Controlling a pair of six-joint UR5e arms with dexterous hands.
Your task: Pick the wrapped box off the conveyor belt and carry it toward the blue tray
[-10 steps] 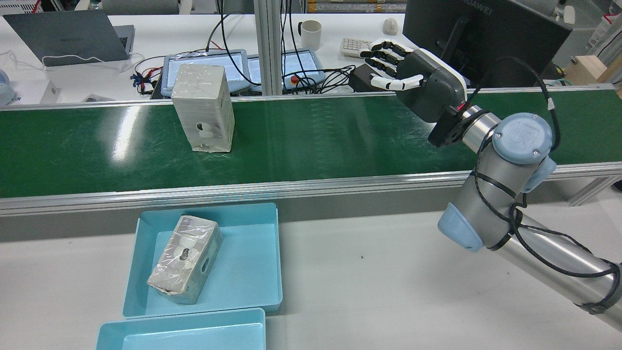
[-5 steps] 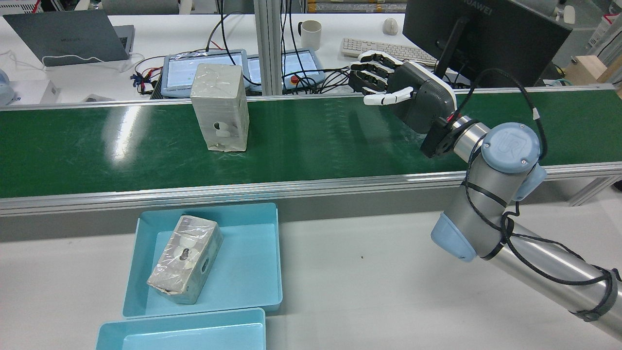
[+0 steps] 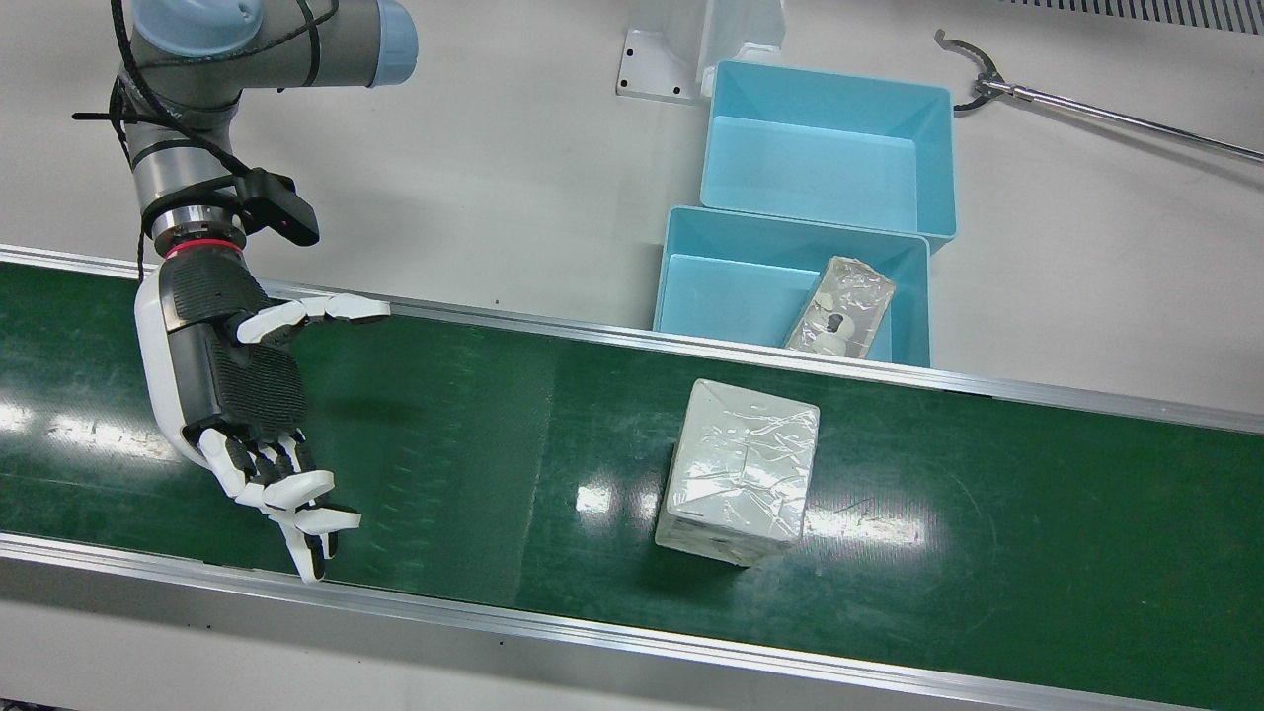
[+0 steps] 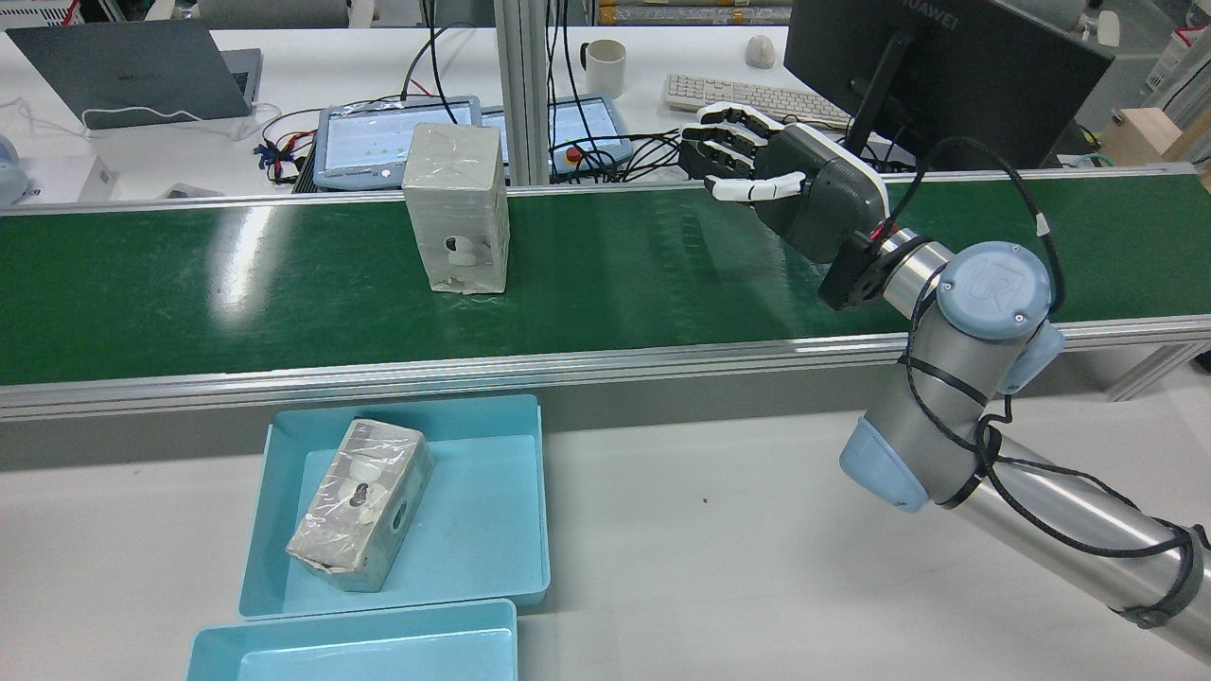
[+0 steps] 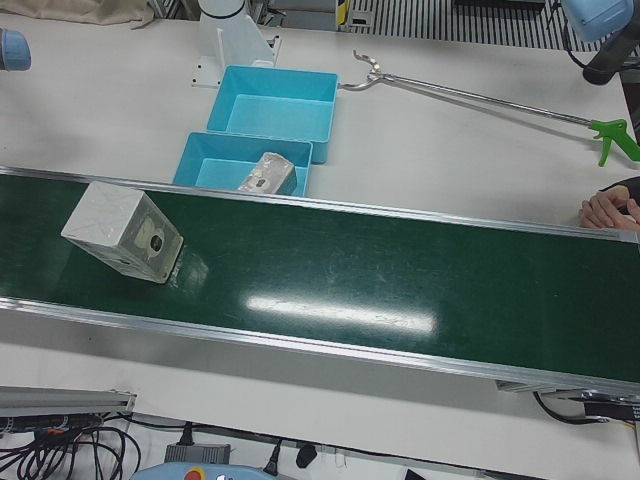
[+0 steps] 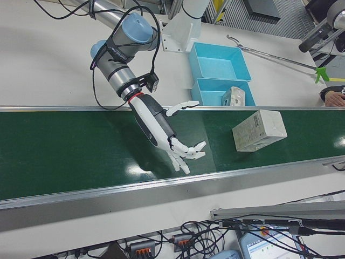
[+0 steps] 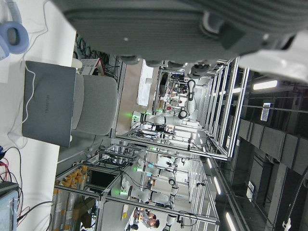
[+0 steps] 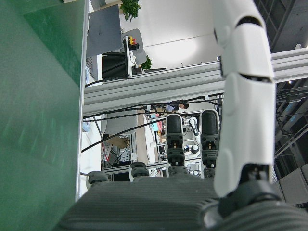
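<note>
The wrapped box stands upright on the green conveyor belt, also seen in the rear view and the side views. My right hand hovers over the belt with fingers spread and holds nothing; it is well apart from the box. The blue tray lies on the white table beside the belt and holds another wrapped box. My left hand shows only as a dark palm at the edge of its own view.
A second blue tray sits behind the first. A long reacher tool lies on the table. A person's hand rests by the belt's end. A monitor and keyboard stand beyond the belt.
The wrapped box has travelled along the belt toward my right hand. The right hand shifted toward the box and slightly lower, then stayed nearly still, still open.
</note>
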